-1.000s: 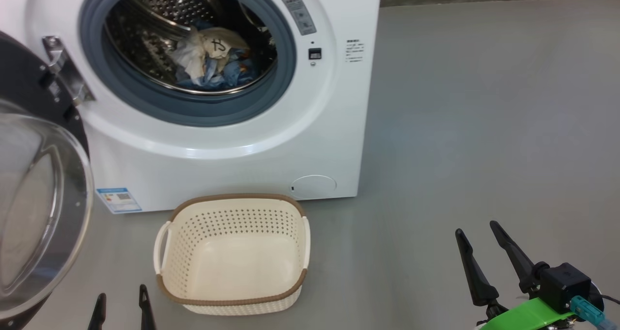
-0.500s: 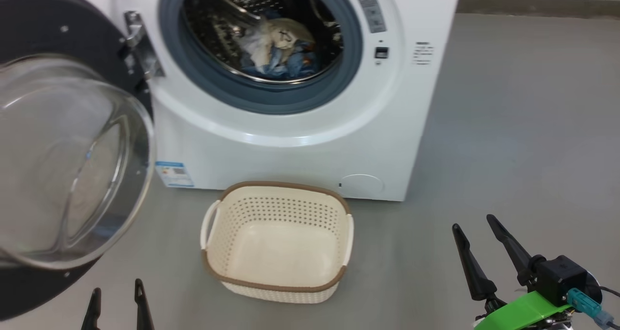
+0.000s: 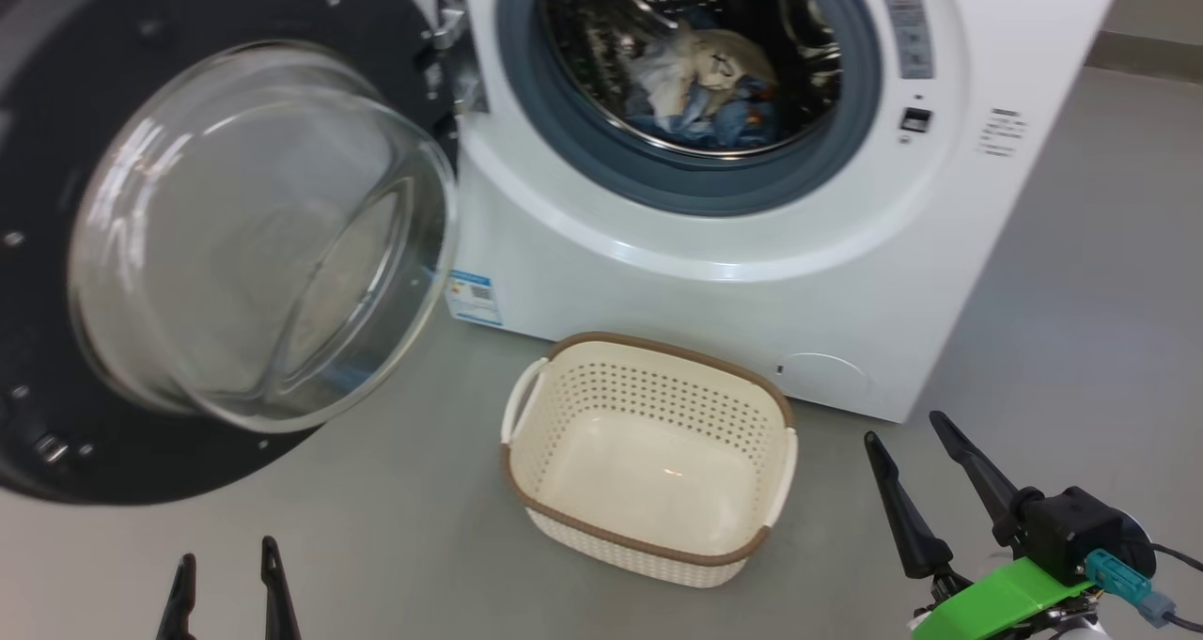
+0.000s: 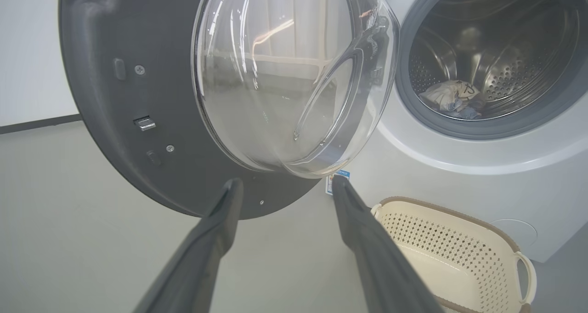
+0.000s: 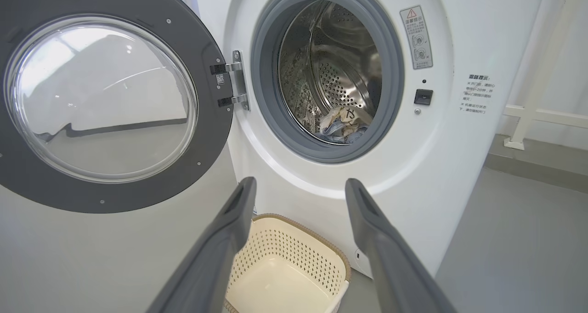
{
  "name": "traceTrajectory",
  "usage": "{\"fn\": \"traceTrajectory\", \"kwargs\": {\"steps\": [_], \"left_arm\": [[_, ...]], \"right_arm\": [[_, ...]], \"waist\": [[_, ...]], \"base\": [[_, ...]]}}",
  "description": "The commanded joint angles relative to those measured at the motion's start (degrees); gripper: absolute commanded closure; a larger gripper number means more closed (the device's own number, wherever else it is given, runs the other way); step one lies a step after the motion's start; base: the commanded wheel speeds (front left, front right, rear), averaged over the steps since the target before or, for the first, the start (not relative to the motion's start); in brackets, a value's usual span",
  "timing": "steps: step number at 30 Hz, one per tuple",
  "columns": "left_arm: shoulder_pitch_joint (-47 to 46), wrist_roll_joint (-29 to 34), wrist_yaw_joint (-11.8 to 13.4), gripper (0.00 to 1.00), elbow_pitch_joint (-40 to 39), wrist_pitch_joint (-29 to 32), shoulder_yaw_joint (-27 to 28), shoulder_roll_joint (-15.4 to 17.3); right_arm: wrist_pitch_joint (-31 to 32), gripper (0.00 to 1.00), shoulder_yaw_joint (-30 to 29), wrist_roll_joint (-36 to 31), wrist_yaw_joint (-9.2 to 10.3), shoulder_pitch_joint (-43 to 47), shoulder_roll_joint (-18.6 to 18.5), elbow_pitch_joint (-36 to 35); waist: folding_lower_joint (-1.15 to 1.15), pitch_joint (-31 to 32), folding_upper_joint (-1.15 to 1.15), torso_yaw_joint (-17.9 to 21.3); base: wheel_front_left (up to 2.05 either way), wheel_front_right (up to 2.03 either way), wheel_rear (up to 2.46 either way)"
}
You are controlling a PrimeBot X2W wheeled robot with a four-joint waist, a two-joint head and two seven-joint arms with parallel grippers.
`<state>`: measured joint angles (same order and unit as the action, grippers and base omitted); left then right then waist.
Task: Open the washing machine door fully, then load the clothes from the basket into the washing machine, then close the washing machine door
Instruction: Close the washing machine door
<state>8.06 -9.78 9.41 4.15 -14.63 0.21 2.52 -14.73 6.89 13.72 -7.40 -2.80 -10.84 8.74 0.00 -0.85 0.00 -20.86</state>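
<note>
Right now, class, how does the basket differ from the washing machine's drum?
The basket is empty; the drum holds the clothes. The basket is cream plastic with a brown rim; the drum is shiny steel. The basket opens upward on the floor; the drum opens to the front. Both have perforated walls.

Clothes (image 3: pixel 707 76) in the washing machine (image 3: pixel 714 292), basket (image 3: pixel 658 398) before it, door (image 3: pixel 56 132) to its left.
</note>
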Motion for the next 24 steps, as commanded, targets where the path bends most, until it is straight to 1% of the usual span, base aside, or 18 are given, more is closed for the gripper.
{"fn": "traceTrajectory", "kwargs": {"steps": [1,10,24], "left_arm": [[-1.16,0.59,0.25,0.0,-1.56,-0.37,1.84,0.36],[-1.44,0.04,0.42,0.0,-1.28,-0.37,1.8,0.36],[-0.26,-2.39,3.12,0.0,-4.1,-0.37,2.71,0.36]], "right_arm": [[-0.27,0.0,1.58,-0.42,-0.09,-2.59,-0.71,-1.18],[-0.27,0.0,2.51,-0.32,-0.09,-3.25,-1.2,-1.0],[-0.27,0.0,6.58,0.36,-0.09,-7.89,-2.33,0.73]], "waist": [[0.0,0.09,0.0,-3.88],[0.0,0.03,0.0,-8.94],[0.0,-2.3,0.0,-10.24]], "base": [[0.0,0.0,0.0],[0.0,0.0,0.0],[0.0,0.0,0.0]]}}
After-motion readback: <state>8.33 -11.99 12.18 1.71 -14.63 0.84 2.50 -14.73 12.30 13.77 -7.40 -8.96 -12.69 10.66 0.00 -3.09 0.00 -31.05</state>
